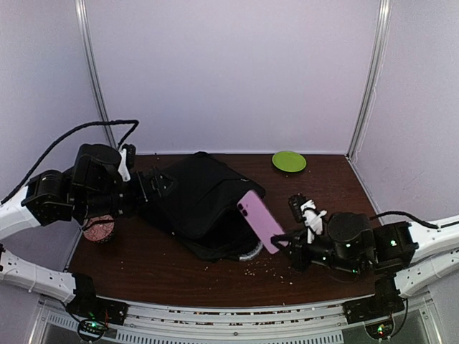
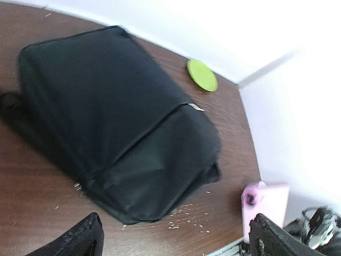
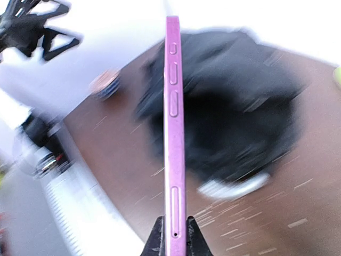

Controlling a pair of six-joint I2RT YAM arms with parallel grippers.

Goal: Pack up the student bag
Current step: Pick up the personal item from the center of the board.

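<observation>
I see a dark wood table (image 1: 165,269) flecked with crumbs (image 1: 269,266), white walls (image 1: 229,72) around it. The bag (image 1: 201,204) lies at centre, with a green plate (image 1: 289,160) at its 1 o'clock. Only the left wrist view shows its white tag (image 2: 196,107), too small to read. The left gripper (image 2: 176,242) gapes wide at the bag's 9 o'clock. The right gripper (image 3: 173,237) clenches a pink phone (image 3: 173,133) at 4 o'clock. Only the right wrist view shows its side buttons.

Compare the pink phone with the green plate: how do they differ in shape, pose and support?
The phone is a slim pink rectangle; the plate is a green disc. The phone is held tilted above the table, pinched by the right end effector; the plate lies flat on the table, untouched. Both are outside the student bag.
</observation>
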